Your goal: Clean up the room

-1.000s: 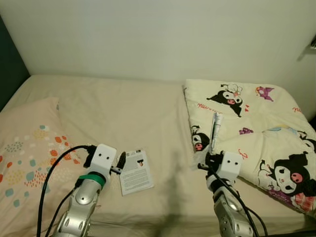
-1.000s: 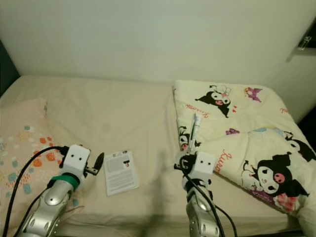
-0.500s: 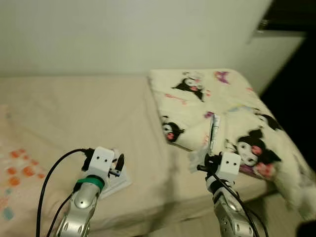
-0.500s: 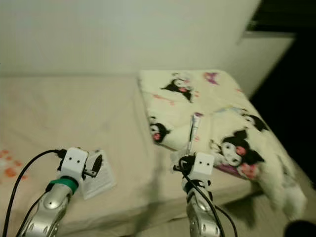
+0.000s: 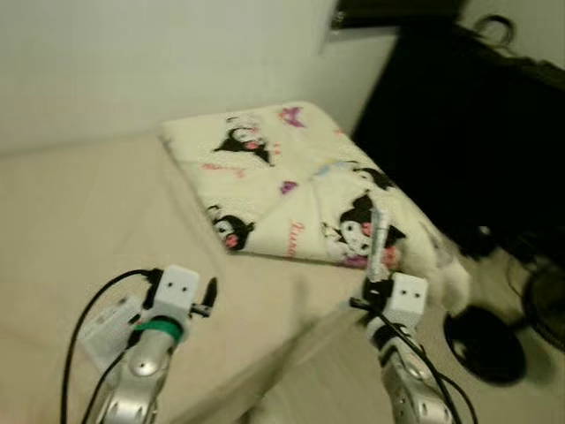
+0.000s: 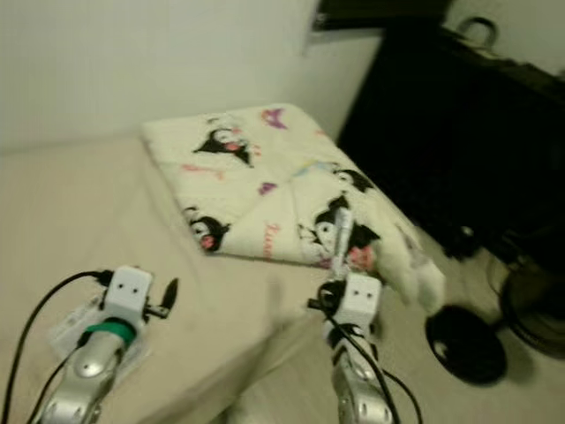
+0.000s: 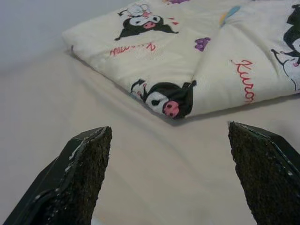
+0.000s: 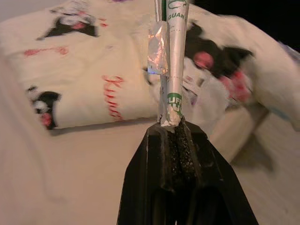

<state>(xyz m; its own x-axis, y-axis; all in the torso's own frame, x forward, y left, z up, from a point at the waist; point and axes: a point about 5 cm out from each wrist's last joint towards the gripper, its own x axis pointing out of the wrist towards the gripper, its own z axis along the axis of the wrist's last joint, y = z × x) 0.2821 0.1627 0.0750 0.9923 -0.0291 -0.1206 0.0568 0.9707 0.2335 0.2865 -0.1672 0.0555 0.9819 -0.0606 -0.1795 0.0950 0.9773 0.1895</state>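
In the left eye view, the right gripper [image 5: 378, 281] is closed on the bottom end of a thin silver wrapper [image 5: 380, 237], which stands upright above the fingers, in front of the folded cartoon-print blanket [image 5: 291, 185] on the bed [image 5: 79, 212]. The left gripper [image 5: 210, 296] hangs over the beige sheet, and a white leaflet [image 5: 108, 322] lies just beside its arm. Past the bed's corner, on the floor, sits a dark round base [image 5: 484, 343] (the picture is blurred, so what it belongs to I cannot tell).

The right eye view tells the same layout: wrapper [image 6: 341, 231] upright in the right gripper [image 6: 336, 291], the left gripper [image 6: 168, 297] over the sheet.

The left wrist view shows its two black fingers [image 7: 77, 173] spread wide apart with nothing between them, the blanket [image 7: 197, 61] well ahead.

The right wrist view gives the best look at the grip: the fingers [image 8: 180, 150] are pressed together on the crumpled lower tip of the wrapper [image 8: 171, 56], a foil sleeve with green lettering and a loose flap of foil at one side.

I judge the wrapper very light, thin and crinkly, probably empty, so it needs no force but could slip or fold over from so small a pinch at the end. A hold further up the sleeve would be surer; as it is, slow, steady carrying seems wise.
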